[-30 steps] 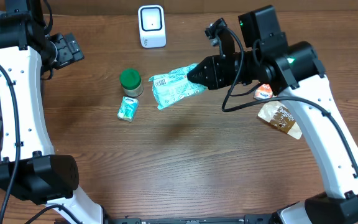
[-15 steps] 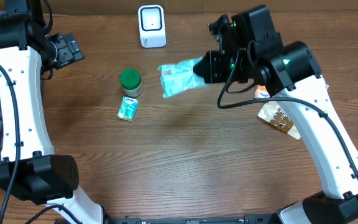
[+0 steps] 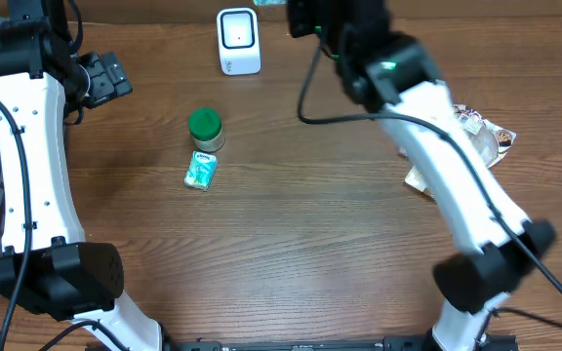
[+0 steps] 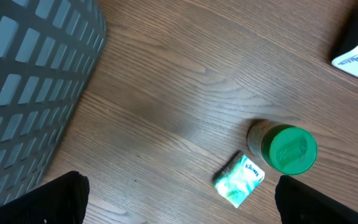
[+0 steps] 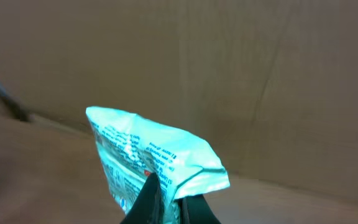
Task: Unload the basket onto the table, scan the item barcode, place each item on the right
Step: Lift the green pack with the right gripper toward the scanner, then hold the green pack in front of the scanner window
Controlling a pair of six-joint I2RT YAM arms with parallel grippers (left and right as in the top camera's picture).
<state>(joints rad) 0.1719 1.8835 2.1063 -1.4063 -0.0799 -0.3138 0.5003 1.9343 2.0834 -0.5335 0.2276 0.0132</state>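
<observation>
Left gripper (image 3: 100,78) sits wide open and empty at far left, no part in this. My right gripper (image 5: 169,202) is pinched tight on the teal packet (image 5: 148,155), lifted at the far edge, right of the scanner (image 3: 238,41). So it's picked up but not scanned yet, I'd say. A second ago it hung low beside the green-lidded jar (image 3: 204,126).

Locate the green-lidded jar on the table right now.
Overhead view: the green-lidded jar stands left of centre, between the white scanner farther back and the small tissue packet just in front.
</observation>
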